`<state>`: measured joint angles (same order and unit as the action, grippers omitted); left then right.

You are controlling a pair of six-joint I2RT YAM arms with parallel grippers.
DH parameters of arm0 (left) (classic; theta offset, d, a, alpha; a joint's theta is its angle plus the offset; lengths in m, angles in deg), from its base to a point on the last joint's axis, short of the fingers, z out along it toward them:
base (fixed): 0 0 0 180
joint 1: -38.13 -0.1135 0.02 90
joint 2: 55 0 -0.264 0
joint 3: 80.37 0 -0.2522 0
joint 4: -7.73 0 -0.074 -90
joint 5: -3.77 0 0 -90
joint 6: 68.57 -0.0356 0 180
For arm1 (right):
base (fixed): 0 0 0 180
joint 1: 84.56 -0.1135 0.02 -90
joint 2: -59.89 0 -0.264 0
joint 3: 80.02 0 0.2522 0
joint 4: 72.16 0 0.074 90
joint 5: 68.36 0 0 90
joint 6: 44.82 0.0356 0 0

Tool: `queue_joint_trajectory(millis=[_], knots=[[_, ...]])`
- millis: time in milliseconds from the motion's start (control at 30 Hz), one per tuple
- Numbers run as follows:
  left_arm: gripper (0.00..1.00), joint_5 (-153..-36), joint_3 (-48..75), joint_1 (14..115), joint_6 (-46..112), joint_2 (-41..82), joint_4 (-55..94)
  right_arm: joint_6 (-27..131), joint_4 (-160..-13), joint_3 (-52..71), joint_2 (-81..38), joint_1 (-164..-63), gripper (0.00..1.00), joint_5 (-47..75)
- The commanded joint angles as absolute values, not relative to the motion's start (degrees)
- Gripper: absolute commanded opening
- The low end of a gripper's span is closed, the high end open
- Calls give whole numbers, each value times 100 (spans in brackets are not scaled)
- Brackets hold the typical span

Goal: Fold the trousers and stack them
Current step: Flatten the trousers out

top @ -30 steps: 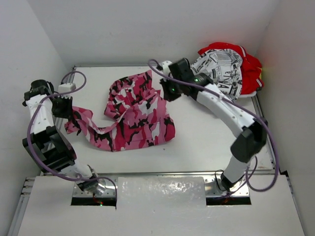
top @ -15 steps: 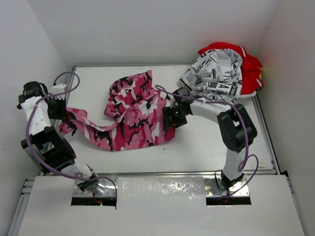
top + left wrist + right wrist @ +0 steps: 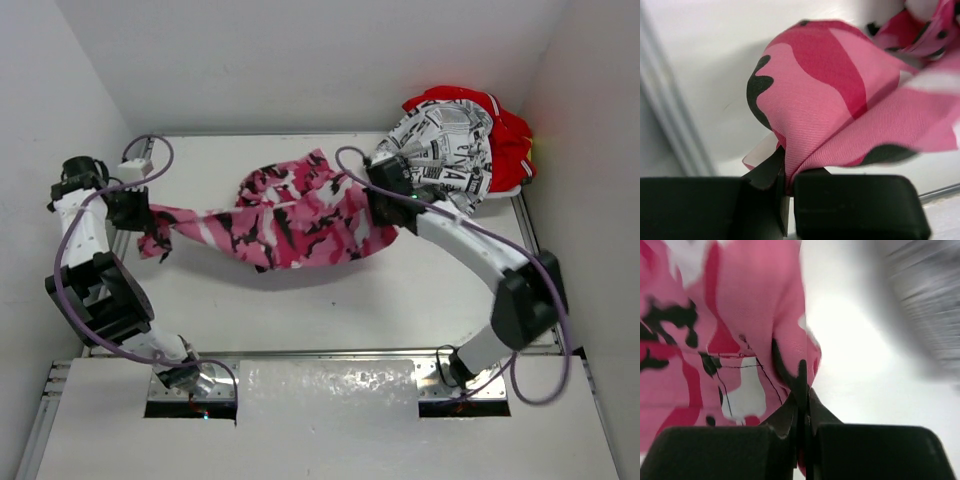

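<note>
The pink camouflage trousers point(image 3: 290, 215) hang stretched above the white table between both arms. My left gripper point(image 3: 147, 214) is shut on the end of one leg at the far left; in the left wrist view the cloth point(image 3: 840, 100) is pinched between the black fingers point(image 3: 860, 200). My right gripper point(image 3: 383, 212) is shut on the trousers' right edge; the right wrist view shows the fabric point(image 3: 755, 320) clamped in its closed jaws. The newsprint-patterned trousers point(image 3: 445, 150) lie crumpled on the red trousers point(image 3: 512, 140) at the back right corner.
White walls enclose the table on the left, back and right. A raised metal rim point(image 3: 530, 260) runs along the table's sides. The right arm's elbow point(image 3: 525, 300) stands over the right part of the table.
My right gripper dropped to the camouflage trousers' right edge, shut on it and lifted it to the right. The garment went from a heap on the table to a stretched span.
</note>
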<state>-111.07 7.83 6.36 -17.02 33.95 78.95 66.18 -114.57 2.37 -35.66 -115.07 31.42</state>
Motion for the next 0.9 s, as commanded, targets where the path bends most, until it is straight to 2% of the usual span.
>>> queue_joint_trajectory(millis=[0, 67, 167, 233, 300, 333, 367, 400, 433, 567, 700, 767, 833, 867], knots=[[0, -11934, 685, 1035, -1303, 3404, 7476, 5375, -11380, 756, -2450, -11777, 0, 5906], [0, -12059, 826, 1106, -1179, 3421, 7292, 4075, -11194, 1281, -2746, -12681, 0, 6083], [0, -11972, 931, 1106, -1161, 3465, 7282, 3579, -12035, 2194, -3922, -13684, 0, 5269], [0, -11805, 984, 1098, -1284, 3430, 7317, 3351, -12800, 2566, -4564, -14201, 1, 4276], [0, -11682, 1046, 1097, -1407, 3421, 7344, 3305, -13579, 3260, -5487, -14502, 15, 3506], [0, -11664, 1064, 1106, -1442, 3430, 7361, 3332, -13802, 3689, -5925, -14547, 34, 3221], [0, -11603, 1090, 1098, -1477, 3439, 7370, 3410, -13943, 3797, -6043, -14573, 40, 3036], [0, -11559, 1108, 1097, -1504, 3482, 7379, 3515, -13910, 3816, -6018, -14591, 53, 2782], [0, -11558, 1108, 1097, -1504, 3492, 7379, 3543, -13831, 3755, -5922, -14591, 60, 2735], [0, -11488, 1152, 1097, -1522, 3553, 7353, 3657, -13076, 3237, -5063, -14539, 84, 2709], [0, -11392, 1143, 1097, -1522, 3597, 7326, 4733, -12453, 2642, -4191, -13802, 85, 1710], [0, -11330, 1143, 1097, -1539, 3615, 7326, 5228, -11622, 1991, -3421, -13206, 81, 769], [0, -11286, 1143, 1089, -1557, 3632, 7326, 5712, -11161, 972, -2900, -12896, 78, 477], [0, -11269, 1143, 1089, -1566, 3650, 7326, 5940, -10941, 681, -2488, -12651, 74, 520]])
